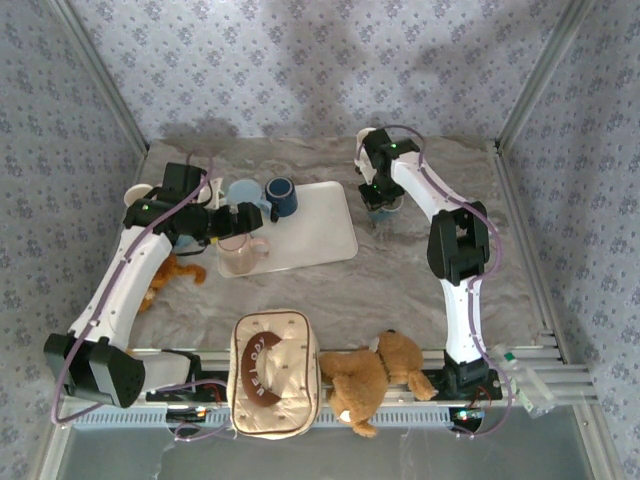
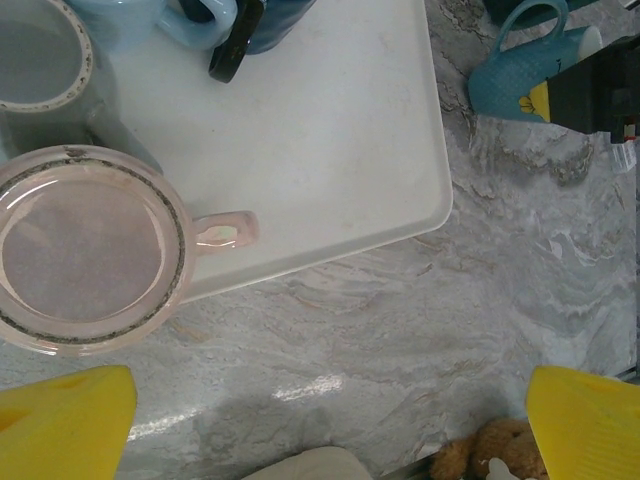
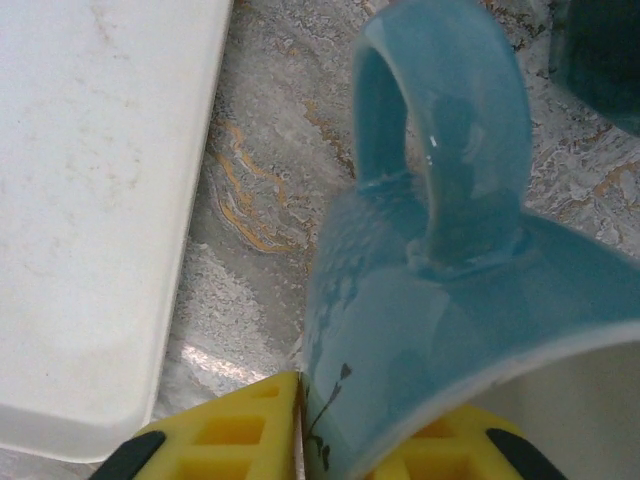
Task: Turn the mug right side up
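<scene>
The teal mug [image 3: 450, 300] stands upright just right of the white tray [image 1: 320, 230], white inside facing the wrist. My right gripper [image 3: 340, 450] is opening around its wall near the rim, one yellow finger inside and one outside. The same mug [image 2: 520, 70] shows at the top right of the left wrist view, and under the right wrist [image 1: 383, 205] from above. My left gripper [image 2: 325, 430] hangs open over bare table beside an upside-down pink mug [image 2: 85, 250] at the tray's near left corner.
A light blue mug [image 1: 243, 192] and a dark blue mug [image 1: 281, 195] stand at the tray's far left. A beige bag [image 1: 275, 375] and a brown teddy bear [image 1: 370, 375] lie at the near edge. An orange toy [image 1: 165, 275] lies under the left arm.
</scene>
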